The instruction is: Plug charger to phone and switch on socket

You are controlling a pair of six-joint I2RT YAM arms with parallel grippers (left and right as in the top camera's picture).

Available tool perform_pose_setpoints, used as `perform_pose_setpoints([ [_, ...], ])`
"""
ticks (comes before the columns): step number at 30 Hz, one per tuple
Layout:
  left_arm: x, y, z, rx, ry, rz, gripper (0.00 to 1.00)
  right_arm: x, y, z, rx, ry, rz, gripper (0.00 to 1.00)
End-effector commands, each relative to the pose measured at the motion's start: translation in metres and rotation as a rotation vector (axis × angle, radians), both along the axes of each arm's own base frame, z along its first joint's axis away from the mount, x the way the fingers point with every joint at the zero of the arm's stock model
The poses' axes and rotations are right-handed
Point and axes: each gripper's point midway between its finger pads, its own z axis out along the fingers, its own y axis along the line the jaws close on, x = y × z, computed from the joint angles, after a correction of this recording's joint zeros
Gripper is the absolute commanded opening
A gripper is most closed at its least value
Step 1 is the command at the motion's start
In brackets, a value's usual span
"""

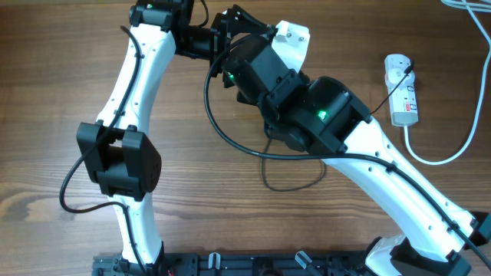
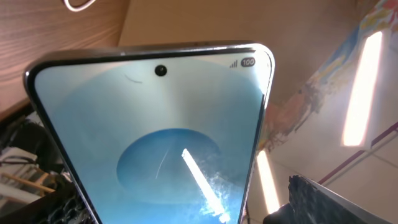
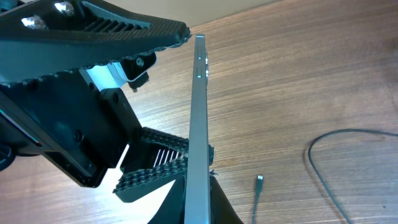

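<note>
My right gripper had the phone pinched across both faces, raised edge-up. My left gripper sat at its screen side, its jaws wide open. The charger lay loose on the table, unplugged.

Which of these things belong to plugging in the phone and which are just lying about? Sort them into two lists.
For the job:
phone
charger, its tip loose on the wood
socket

Just lying about:
nothing loose that I can see, only the wooden table itself
</note>
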Motion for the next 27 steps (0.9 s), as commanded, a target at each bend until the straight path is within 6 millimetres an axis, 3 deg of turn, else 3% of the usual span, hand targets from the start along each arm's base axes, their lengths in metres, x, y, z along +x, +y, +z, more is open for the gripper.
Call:
perform_pose_setpoints([
  [1,-0.005,0.001,0.022,-0.049,-0.088,-0.008,1.0,-0.005,0.005,0.011,0.083,0.004,0.001,0.04],
  [13,0.017,0.0,-0.008,0.125,-0.207,0.058,1.0,-0.01,0.008,0.013,0.16,0.029,-0.032,0.04],
  [20,0.047,0.0,-0.018,0.232,-0.224,0.156,1.0,-0.011,0.009,0.012,0.173,0.041,-0.032,0.04],
  [27,0.054,0.004,-0.028,0.296,-0.235,0.194,1.0,-0.009,-0.006,0.018,0.327,0.029,-0.258,0.04],
])
